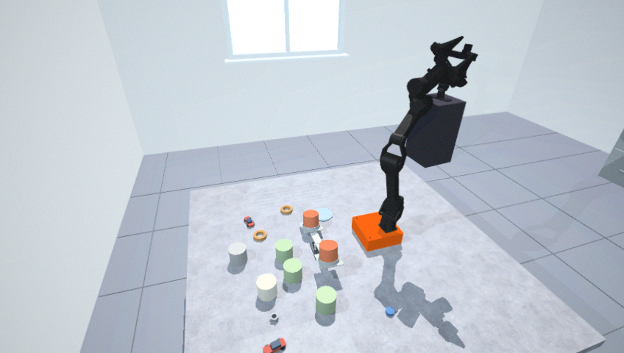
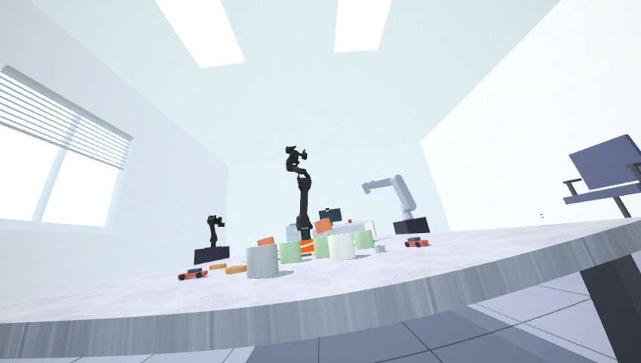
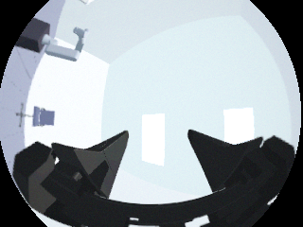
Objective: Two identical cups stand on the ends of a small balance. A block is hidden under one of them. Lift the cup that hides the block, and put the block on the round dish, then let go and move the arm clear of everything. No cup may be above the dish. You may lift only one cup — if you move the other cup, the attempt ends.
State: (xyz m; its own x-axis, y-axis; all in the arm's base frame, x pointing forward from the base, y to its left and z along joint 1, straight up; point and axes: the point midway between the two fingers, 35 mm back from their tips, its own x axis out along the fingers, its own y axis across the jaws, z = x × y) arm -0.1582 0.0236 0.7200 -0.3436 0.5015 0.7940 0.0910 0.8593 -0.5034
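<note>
Two identical orange cups stand upside down on a small white balance (image 1: 315,237). The far cup (image 1: 310,219) (image 2: 265,240) sits on the lower end, just beside the light blue round dish (image 1: 325,214). The near cup (image 1: 328,251) (image 2: 323,225) sits on the raised end, tilted with the beam. No block shows; what is under either cup is hidden. No cup is above the dish. My gripper (image 1: 469,46) (image 2: 297,151) (image 3: 158,133) is open and empty, high above the table on the raised arm, away from the cups and pointing upward.
Beside the balance stand green cylinders (image 1: 284,250) (image 1: 292,271) (image 1: 326,300), a cream one (image 1: 266,287) and a grey one (image 1: 238,254). Orange rings (image 1: 286,209) (image 1: 260,235), red cars (image 1: 249,221) (image 1: 274,346), a small grey part (image 1: 273,317) and a blue disc (image 1: 390,311) lie around.
</note>
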